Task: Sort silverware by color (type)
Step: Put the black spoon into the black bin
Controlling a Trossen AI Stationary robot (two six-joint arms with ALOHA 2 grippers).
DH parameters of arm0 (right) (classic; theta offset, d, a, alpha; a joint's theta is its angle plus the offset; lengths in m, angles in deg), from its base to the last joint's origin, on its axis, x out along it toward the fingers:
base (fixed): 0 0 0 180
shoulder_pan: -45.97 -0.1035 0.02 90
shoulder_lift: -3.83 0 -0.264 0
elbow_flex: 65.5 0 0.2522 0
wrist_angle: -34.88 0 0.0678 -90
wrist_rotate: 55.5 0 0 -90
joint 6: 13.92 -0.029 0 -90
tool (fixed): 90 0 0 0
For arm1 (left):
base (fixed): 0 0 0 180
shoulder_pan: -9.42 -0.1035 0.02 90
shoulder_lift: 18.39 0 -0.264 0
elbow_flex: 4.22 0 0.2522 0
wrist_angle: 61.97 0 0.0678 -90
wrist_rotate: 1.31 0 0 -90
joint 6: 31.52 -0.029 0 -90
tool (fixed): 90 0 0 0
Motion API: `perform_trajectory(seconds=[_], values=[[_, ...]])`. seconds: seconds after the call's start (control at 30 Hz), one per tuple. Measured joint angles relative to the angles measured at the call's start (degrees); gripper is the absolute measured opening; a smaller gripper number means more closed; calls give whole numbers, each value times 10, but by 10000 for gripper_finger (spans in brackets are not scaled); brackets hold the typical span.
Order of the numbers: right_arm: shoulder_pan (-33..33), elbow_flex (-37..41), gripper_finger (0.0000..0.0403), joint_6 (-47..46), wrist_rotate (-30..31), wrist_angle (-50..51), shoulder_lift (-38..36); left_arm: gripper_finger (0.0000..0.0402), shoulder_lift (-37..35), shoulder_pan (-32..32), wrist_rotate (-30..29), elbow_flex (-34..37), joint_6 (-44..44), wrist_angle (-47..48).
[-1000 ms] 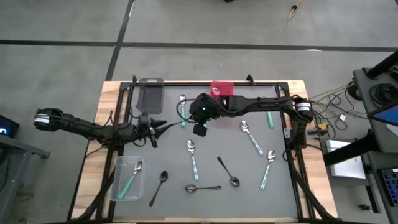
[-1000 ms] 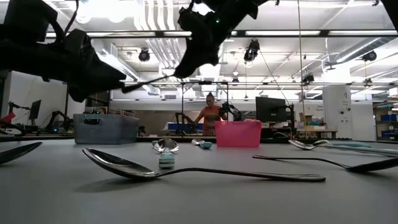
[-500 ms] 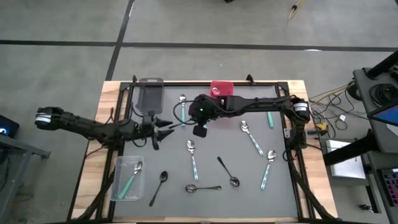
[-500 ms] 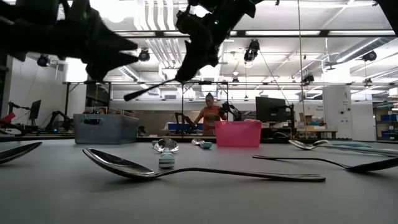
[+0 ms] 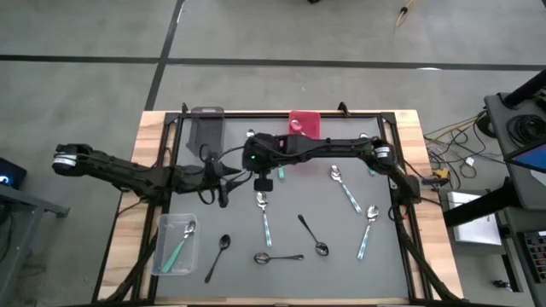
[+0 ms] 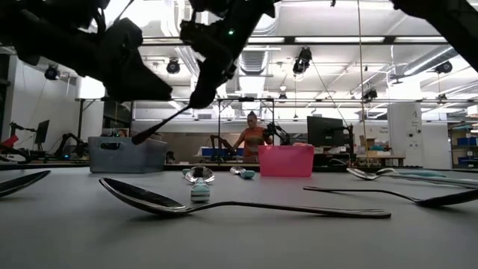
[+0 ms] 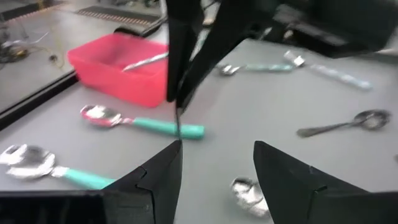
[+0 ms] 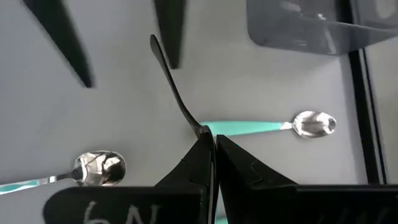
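One dark spoon (image 8: 176,93) hangs in the air over the middle of the table, pinched by its bowl end in the shut right gripper (image 8: 211,146), its handle reaching toward the left gripper (image 7: 214,162), whose fingers stand wide apart and hold nothing. If the right lets go before the left closes squarely, the thin handle could slip and drop among the teal-handled spoons (image 5: 264,217).

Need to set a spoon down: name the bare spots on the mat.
Bare: the mat's edge strip farthest from the red bin, past the dark spoons. Crowded: the middle, among the teal spoons, and beside the clear bin.
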Motion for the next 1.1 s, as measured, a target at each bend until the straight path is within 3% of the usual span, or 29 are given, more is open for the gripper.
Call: perform_trajectory(seconds=[0.23, 0.5, 0.97, 1.1], values=[[-10, -70, 9, 16, 21, 30, 34, 167, 37, -5, -32, 0, 0, -1], [-18, -73, 9, 17, 21, 30, 35, 151, 44, -5, -62, 0, -1, -10], [-22, -73, 9, 16, 23, 22, 35, 11, 46, -5, -59, 0, 1, -13], [-21, -73, 24, -2, 22, 21, 35, 2, 45, -4, -58, 0, 16, -16]])
